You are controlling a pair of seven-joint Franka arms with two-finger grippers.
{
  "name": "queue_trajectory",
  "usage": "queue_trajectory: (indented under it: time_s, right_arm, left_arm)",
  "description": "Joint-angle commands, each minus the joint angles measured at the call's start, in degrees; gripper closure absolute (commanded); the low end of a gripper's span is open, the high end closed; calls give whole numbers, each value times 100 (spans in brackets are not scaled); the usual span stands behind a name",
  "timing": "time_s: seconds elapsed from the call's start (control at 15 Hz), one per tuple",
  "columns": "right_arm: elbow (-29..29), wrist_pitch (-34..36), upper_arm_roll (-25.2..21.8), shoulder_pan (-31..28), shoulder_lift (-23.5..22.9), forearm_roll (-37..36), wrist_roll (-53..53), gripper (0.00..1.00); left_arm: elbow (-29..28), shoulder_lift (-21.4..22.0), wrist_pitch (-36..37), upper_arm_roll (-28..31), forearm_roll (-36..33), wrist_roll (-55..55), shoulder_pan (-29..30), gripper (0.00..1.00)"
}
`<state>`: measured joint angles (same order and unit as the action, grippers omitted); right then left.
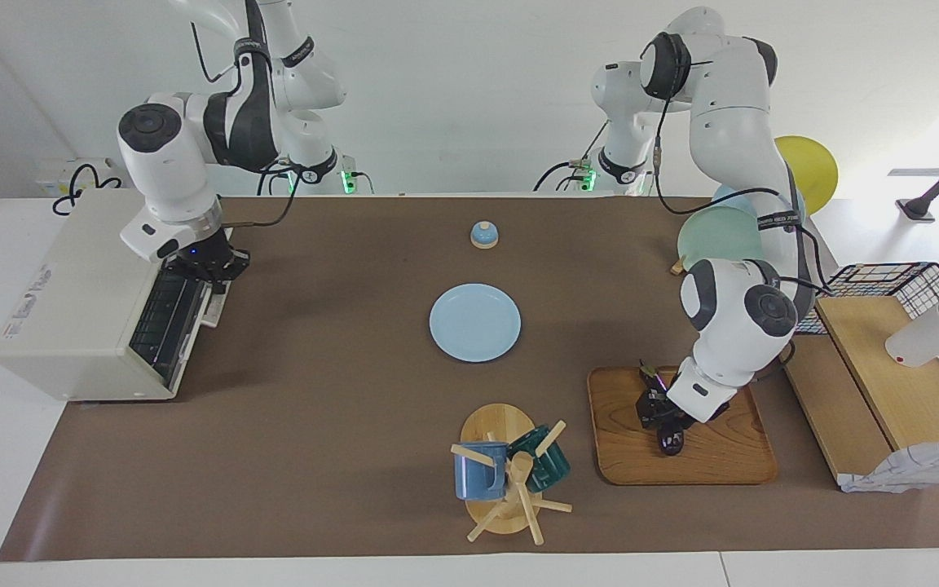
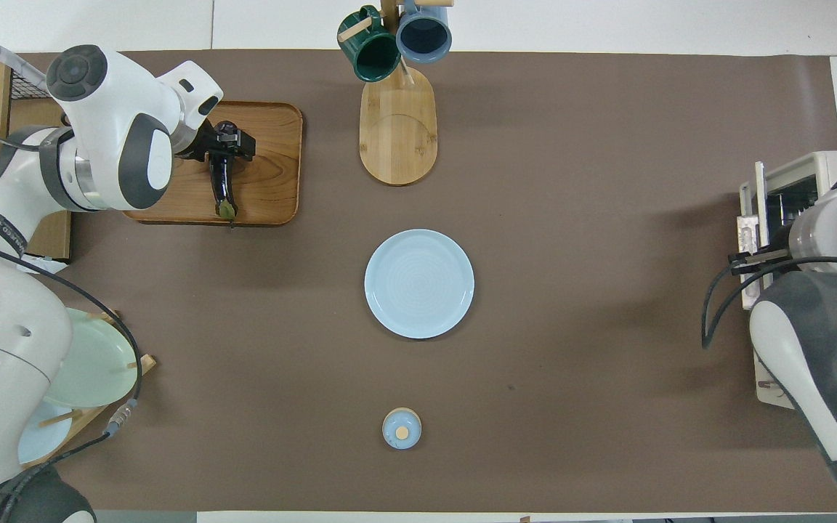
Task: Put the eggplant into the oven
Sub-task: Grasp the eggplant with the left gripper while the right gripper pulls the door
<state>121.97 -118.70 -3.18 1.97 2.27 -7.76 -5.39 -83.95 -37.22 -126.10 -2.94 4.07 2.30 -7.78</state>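
Note:
The eggplant, dark purple and slim, lies on a wooden tray toward the left arm's end of the table. Its green stem points toward the robots. My left gripper is down on the eggplant's thick end, fingers still open but closing around it. The cream-white oven stands at the right arm's end. Its door hangs partly open. My right gripper is shut on the bar handle at the door's top edge.
A light blue plate sits mid-table, and a small blue bell lies nearer to the robots. A mug tree with a blue and a green mug stands by the tray. A plate rack, a wooden shelf and a wire basket crowd the left arm's end.

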Motion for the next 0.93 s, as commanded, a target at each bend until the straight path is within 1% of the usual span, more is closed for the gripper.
queue_trajectory:
  time_s: [0.0,0.13,0.2,0.33,0.4,0.53,0.6,0.73,0.87]
  right_arm:
    - [80,-732,-43,-74,-472,-24,3,100]
    - [378,-1249,-43,-56,-508,-15,20,100]
    - [510,-1435,-43,-30,-517,-15,73,100]
    - [669,-1707,-43,-30,-639,-15,161,100]
    - [722,-1822,-43,-30,-675,-15,161,100]
    - [766,-1858,-43,-21,-728,-15,170,100]
    - [766,-1867,-43,-12,-754,-15,179,100]
    - [766,-1867,-43,-3,-807,-6,179,100]
    - [766,-1867,-43,5,-807,142,179,100]
  left_arm:
    - [-114,198,225,57,15,-19,-40,100]
    - [53,232,400,65,76,-11,-14,100]
    - [106,389,654,48,93,24,4,100]
    - [28,846,1041,56,277,138,-22,100]
    - [10,1066,1348,57,339,322,-39,100]
    - [1,1435,1911,30,383,595,-127,100]
    - [-25,1585,2087,30,410,822,-319,100]
    - [-200,1805,2125,30,436,1349,-670,100]
    - [-271,1868,2081,30,436,1894,-1084,100]
